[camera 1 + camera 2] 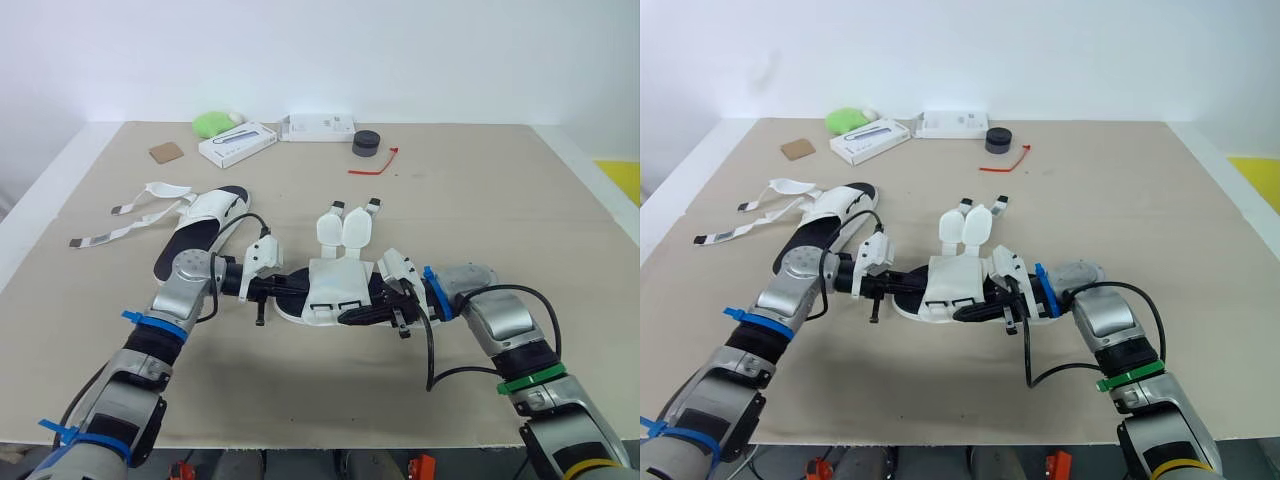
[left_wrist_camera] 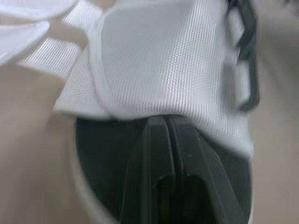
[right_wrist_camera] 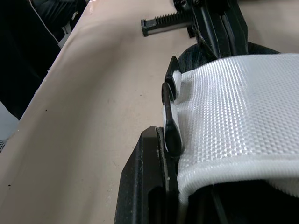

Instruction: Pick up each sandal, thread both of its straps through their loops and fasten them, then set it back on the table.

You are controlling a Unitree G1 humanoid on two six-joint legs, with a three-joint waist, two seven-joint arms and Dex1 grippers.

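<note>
On the beige counter [image 1: 480, 180], the white woven sandal with black sole [image 1: 330, 282] lies crosswise between your arms, straps [image 1: 345, 225] pointing away from you. Your right hand [image 1: 352, 317] pinches its upper's edge; your left hand [image 1: 285, 288], fingers [image 2: 154, 154] pressed together, rests on the footbed [image 2: 98, 154].

Open tabletop [image 1: 500, 200] right of sandal [image 1: 330, 285]

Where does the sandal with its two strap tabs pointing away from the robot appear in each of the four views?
Left eye view: sandal, picture centre.
Right eye view: just left of centre.
Left wrist view: close up, white webbing over dark insole.
Right wrist view: close up, white webbing edge.
Shared landmark: black strap loops on the webbing's edge.
</note>
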